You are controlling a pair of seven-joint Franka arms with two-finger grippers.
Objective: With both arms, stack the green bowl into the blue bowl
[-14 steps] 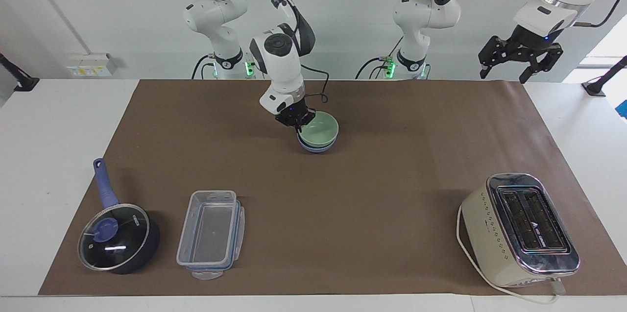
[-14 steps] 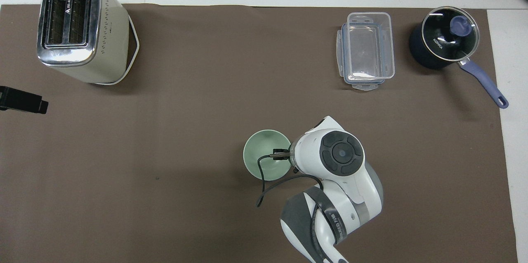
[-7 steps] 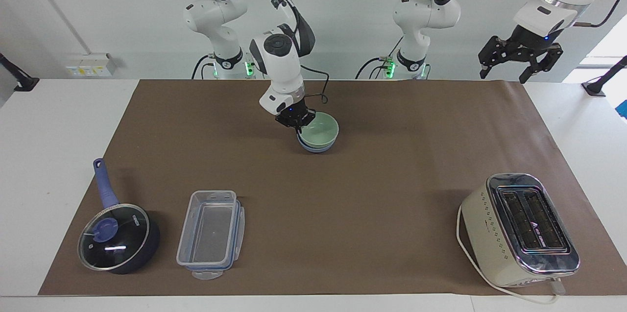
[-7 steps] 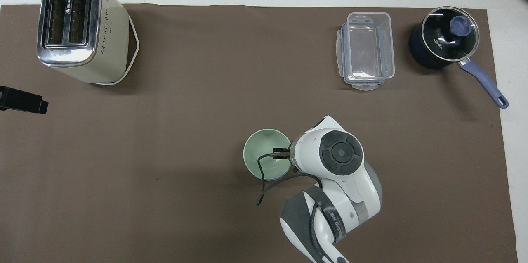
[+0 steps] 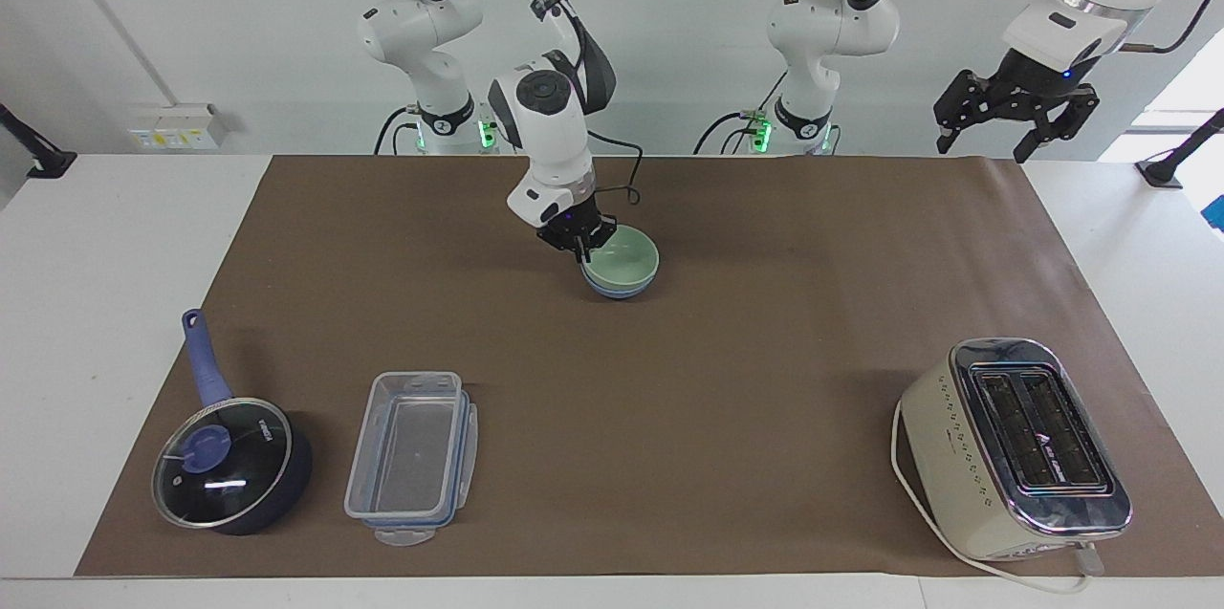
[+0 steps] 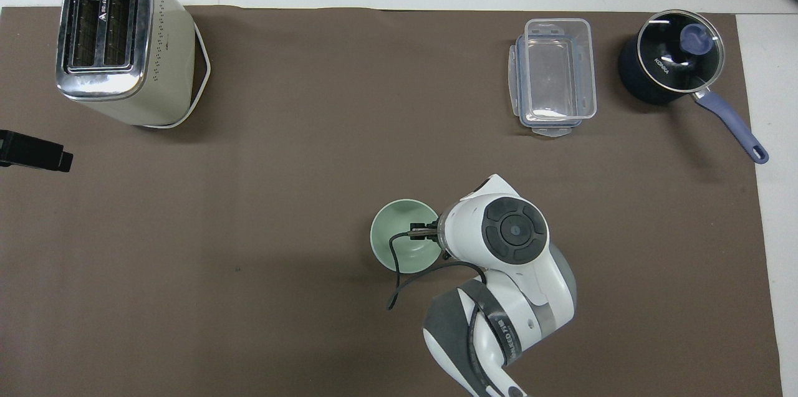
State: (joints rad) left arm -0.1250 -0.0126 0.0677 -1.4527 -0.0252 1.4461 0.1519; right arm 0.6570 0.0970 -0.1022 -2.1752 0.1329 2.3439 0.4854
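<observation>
The pale green bowl point(image 5: 626, 257) sits nested inside the blue bowl point(image 5: 620, 290) on the brown mat, in the middle of the table near the robots. Only a band of the blue bowl shows under the green rim in the facing view. In the overhead view the green bowl point(image 6: 396, 241) covers it. My right gripper point(image 5: 579, 250) hangs at the green bowl's rim on the side toward the right arm's end, and its wrist hides it from above. My left gripper point(image 5: 983, 150) waits raised and open over the mat's corner at the left arm's end, holding nothing.
A cream toaster point(image 5: 1018, 446) stands farthest from the robots at the left arm's end. A clear plastic container point(image 5: 411, 456) and a dark lidded saucepan point(image 5: 229, 466) sit farthest from the robots at the right arm's end. The right arm's cable point(image 6: 399, 278) loops beside the bowls.
The green bowl has settled a little lower into the blue bowl. My right gripper has opened partway at the rim. The left arm has not moved.
</observation>
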